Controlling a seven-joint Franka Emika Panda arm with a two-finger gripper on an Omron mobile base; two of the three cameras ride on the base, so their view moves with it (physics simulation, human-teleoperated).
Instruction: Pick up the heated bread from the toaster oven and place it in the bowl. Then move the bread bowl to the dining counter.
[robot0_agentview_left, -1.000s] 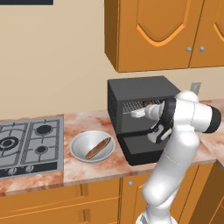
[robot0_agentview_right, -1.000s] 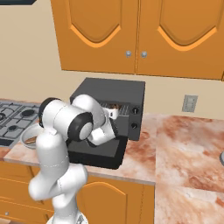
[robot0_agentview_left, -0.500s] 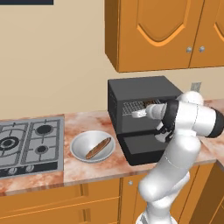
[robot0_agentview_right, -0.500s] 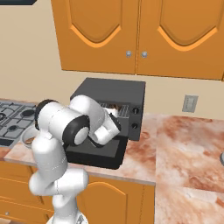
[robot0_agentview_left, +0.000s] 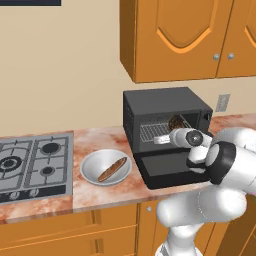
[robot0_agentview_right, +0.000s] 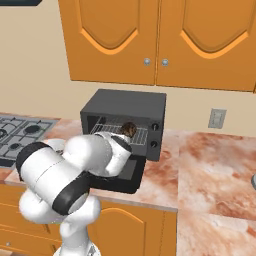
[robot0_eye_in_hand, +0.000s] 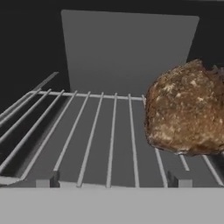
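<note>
The heated bread (robot0_eye_in_hand: 186, 109) is dark brown, mottled with paler tan flecks. The wire rack (robot0_eye_in_hand: 100, 131) is light grey against the toaster oven (robot0_agentview_left: 165, 107), which is black. The bowl (robot0_agentview_left: 90, 167) is grey and holds a tan stick (robot0_agentview_left: 112, 169). The counter (robot0_agentview_right: 215, 170) is reddish-pink marbled stone; the cabinets (robot0_agentview_right: 160, 40) are orange.

Left base view: set behind the arm on its left, looking forward and down across the counter (robot0_agentview_left: 100, 192) from mid-range; takes in the gas hob (robot0_agentview_left: 32, 165) at the counter's left end and the toaster oven (robot0_agentview_left: 167, 132).

Right base view: behind the arm on its right, facing the same toaster oven (robot0_agentview_right: 127, 130) from the other side. Both share oven, hob and counter.

Hand view: very near, looking straight in along the wire rack (robot0_eye_in_hand: 87, 135), the heated bread (robot0_eye_in_hand: 188, 109) at right.
</note>
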